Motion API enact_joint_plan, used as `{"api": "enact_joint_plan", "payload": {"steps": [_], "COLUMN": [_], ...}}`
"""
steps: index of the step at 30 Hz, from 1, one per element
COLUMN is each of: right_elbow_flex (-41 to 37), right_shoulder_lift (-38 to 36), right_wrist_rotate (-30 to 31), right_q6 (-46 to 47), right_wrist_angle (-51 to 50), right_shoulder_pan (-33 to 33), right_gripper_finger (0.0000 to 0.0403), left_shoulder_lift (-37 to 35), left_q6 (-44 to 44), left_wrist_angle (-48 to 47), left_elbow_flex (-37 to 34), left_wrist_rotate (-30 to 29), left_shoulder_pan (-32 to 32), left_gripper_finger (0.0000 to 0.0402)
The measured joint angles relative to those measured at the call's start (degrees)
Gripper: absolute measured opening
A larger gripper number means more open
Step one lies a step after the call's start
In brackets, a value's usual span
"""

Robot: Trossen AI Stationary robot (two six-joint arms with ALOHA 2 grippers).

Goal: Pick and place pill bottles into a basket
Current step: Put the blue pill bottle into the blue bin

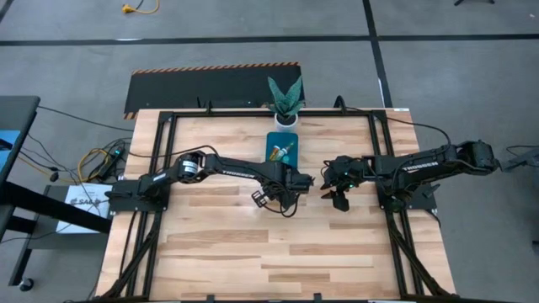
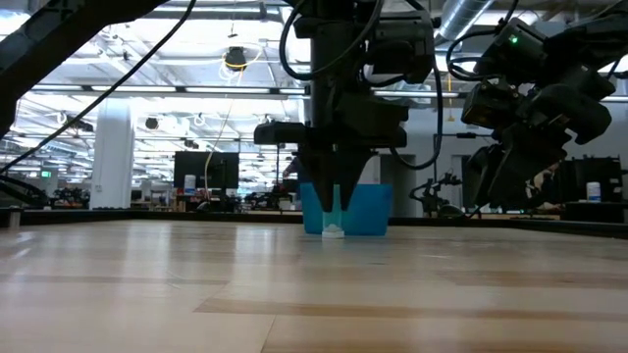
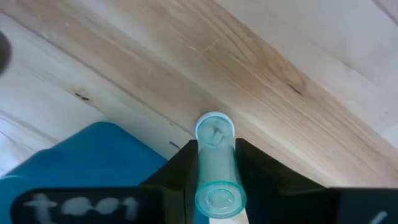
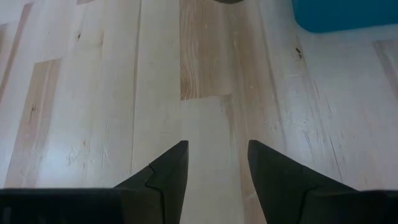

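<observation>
bottle (image 3: pixel 216 168), pale teal with its white cap on the table (image 3: pixel 298 68), sits clenched in the left gripper (image 3: pixel 214 171); right gripper (image 4: pixel 217 168) gapes empty; no readable label.

Both arms are dark, almost black, built of slim jointed links with black cables looping along them. The right arm (image 1: pixel 421 164) carries white lettering on its long link, and a small green light glows on it. The right arm's fingers (image 4: pixel 163 177) are dark, flat wedges tapering to blunt tips.

A large open robotics lab or industrial hall: exposed ceiling ducts (image 2: pixel 471 15) and strip lights overhead, grey floor (image 1: pixel 455 84) with taped lines, cables trailing beside the wooden desk (image 1: pixel 219 244).
</observation>
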Motion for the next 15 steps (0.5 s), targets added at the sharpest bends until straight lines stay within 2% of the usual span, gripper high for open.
{"api": "enact_joint_plan", "payload": {"steps": [9,15], "right_elbow_flex": [0.0,0.0], "right_shoulder_lift": [0.0,0.0], "right_wrist_rotate": [0.0,0.0], "right_q6": [0.0,0.0], "right_wrist_angle": [0.0,-0.1], "right_shoulder_pan": [0.0,0.0], "right_gripper_finger": [0.0159,0.0159], "left_shoulder_lift": [0.0,0.0], "left_q6": [-1.7,-2.6], "left_wrist_angle": [-3.3,-9.6], "left_elbow_flex": [0.0,2.0], "left_wrist_rotate": [0.0,-4.3], "left_shoulder_pan": [-1.1,-2.1], "left_gripper_finger": [0.011,0.0087]}}
